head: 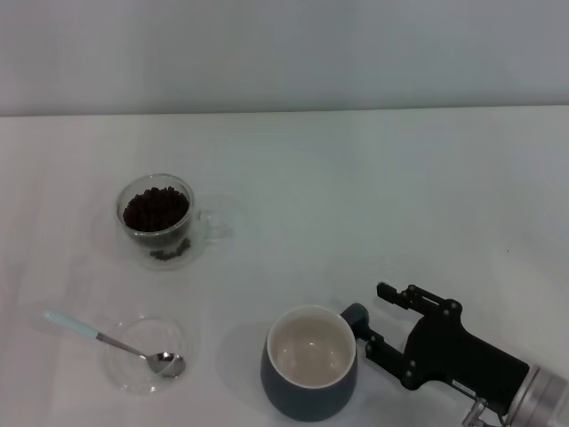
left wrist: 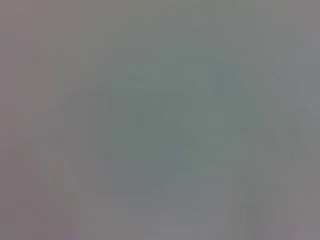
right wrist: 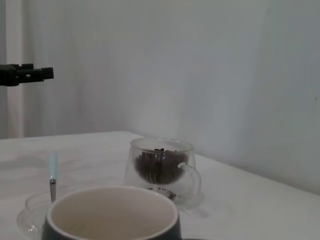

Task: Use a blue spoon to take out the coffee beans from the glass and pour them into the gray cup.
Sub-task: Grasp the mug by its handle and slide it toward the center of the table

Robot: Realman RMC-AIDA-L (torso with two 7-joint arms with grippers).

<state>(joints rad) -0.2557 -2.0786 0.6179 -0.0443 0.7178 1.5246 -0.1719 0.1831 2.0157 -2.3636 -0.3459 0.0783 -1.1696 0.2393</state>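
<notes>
Near the bench's front edge, the right gripper [head: 372, 316] stands with jaws apart around the handle of the gray cup [head: 309, 375], whose inside looks empty. Front-left, the blue spoon [head: 111, 340] rests untouched in a clear dish [head: 147, 354]. Farther back, the glass [head: 158, 220] holds all the coffee beans [head: 156, 210]. Nothing scooped yet. The left gripper is raised above the bench.

glass [head: 156, 219] – clear, glossy | gray cup [head: 309, 374] – smooth ceramic | blue spoon [head: 116, 342] – shiny metal bowl
</notes>
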